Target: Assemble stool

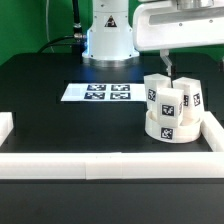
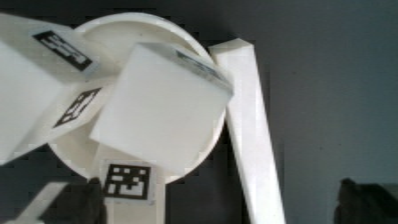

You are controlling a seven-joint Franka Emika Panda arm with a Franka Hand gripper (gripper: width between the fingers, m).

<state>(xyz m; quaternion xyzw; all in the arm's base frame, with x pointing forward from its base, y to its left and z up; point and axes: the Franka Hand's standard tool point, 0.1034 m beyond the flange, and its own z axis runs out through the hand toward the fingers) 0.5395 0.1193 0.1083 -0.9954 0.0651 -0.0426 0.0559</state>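
Observation:
The white round seat disc lies in the corner of the rails at the exterior view's right. Three white tagged block legs stand upright in it: one on the exterior view's left, one in the middle, one on the right. My gripper hangs just above the legs, apart from them. In the wrist view the seat disc and three legs fill the left half. The gripper is open and empty, with dark fingertips at both edges.
A long white rail runs along the front. A shorter rail stands beside the seat and also shows in the wrist view. A rail end is at the exterior view's left. The marker board lies mid-table before the robot base.

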